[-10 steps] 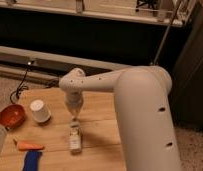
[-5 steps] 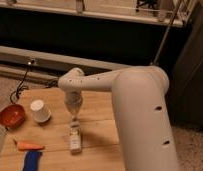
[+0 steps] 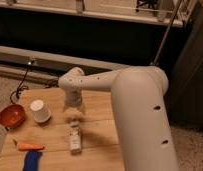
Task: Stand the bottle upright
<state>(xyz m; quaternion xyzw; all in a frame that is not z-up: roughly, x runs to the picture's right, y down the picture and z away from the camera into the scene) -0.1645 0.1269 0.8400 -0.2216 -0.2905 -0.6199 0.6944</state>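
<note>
The white robot arm reaches in from 3 o'clock across the light wooden table [image 3: 102,102] and points its two-finger gripper [image 3: 73,117] straight down near the table's middle. The small slim clear-whitish plastic bottle [image 3: 75,139] sits directly at 6 o'clock of the gripper, with its upper end just at or under the gripper tip. Its long axis runs along the 12-to-6 line, and from this angle it cannot be told whether it stands on its base or lies flat. The gripper is open and not clamped on the bottle. The white paper cup [image 3: 40,111] stands at 9 o'clock of the gripper, well apart, with the round red-orange bowl [image 3: 11,116] beyond it. An orange carrot [image 3: 29,146] and a blue object [image 3: 32,161] lie toward 7 o'clock. The step in hand appears to be opening the gripper to grasp the bottle. The next move calls for lowering the open gripper around the bottle, without brushing the cap, then closing the gripper on the bottle.
</note>
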